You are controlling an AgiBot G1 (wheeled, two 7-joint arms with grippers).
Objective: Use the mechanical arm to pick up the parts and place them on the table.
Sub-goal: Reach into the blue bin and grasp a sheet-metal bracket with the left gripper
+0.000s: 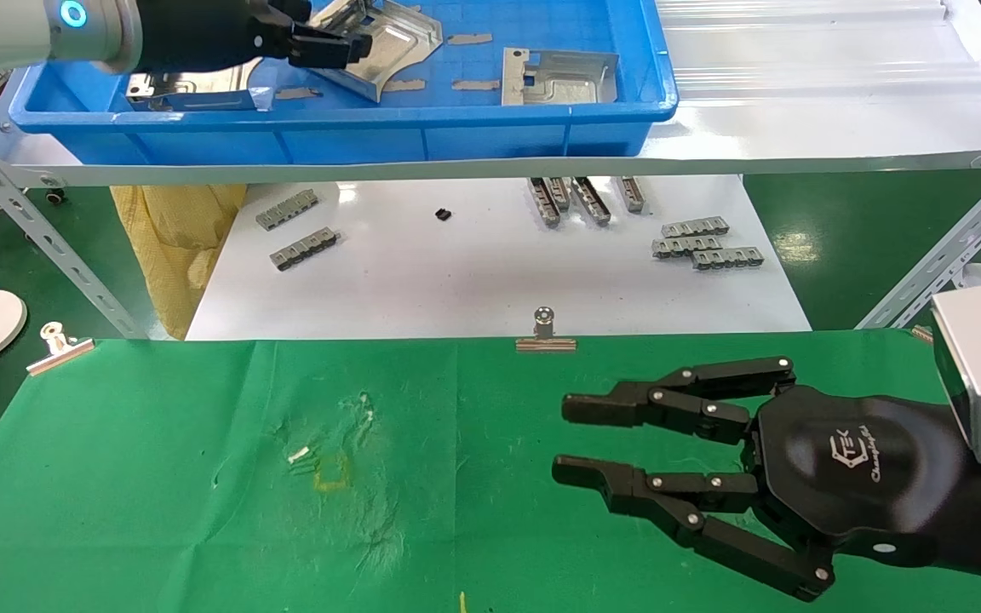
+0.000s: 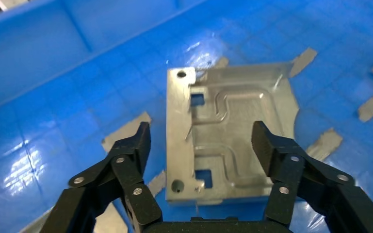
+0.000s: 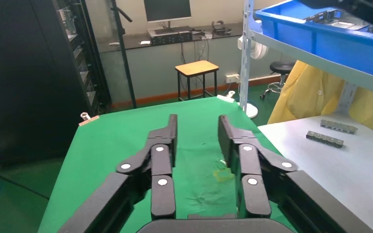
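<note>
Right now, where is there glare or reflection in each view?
Head view: bright glare on the white shelf. Left wrist view: white highlights on the blue tray floor, and the part between the left tool fingers shines. Right wrist view: no strong glare.

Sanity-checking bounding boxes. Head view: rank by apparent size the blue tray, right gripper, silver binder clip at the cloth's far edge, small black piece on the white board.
1. blue tray
2. right gripper, inflated by nearness to the camera
3. silver binder clip
4. small black piece
</note>
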